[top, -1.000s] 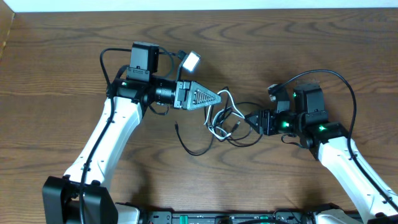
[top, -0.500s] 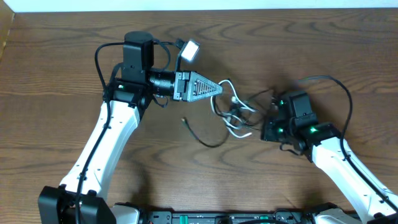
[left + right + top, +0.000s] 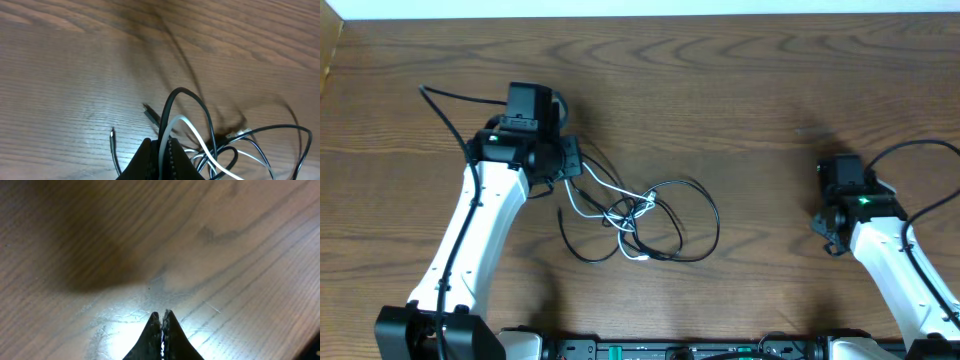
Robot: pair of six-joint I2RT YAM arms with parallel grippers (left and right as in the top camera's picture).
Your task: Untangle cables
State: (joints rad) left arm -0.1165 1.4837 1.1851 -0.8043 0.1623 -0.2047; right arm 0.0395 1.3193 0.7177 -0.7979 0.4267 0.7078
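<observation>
Overhead straight down, wrist views low and close, left shares cables (image 3: pixel 632 212)

Cables (image 3: pixel 640 220) sprawl mid-table in overlapping loops and are the only obstacle lying on the table (image 3: pixel 770 100).

Upper-left of cables: left gripper (image 3: pixel 161 150) is pinched on a black and a white strand. The left arm (image 3: pixel 480 230) behind it blocks approach from that side.

Right of cables: bare wood, wide passage, as far as the right gripper (image 3: pixel 161 316), which is closed and well apart.

Beyond cables: bare wood to the far edge.

Near side of cables: a narrower strip of wood.
</observation>
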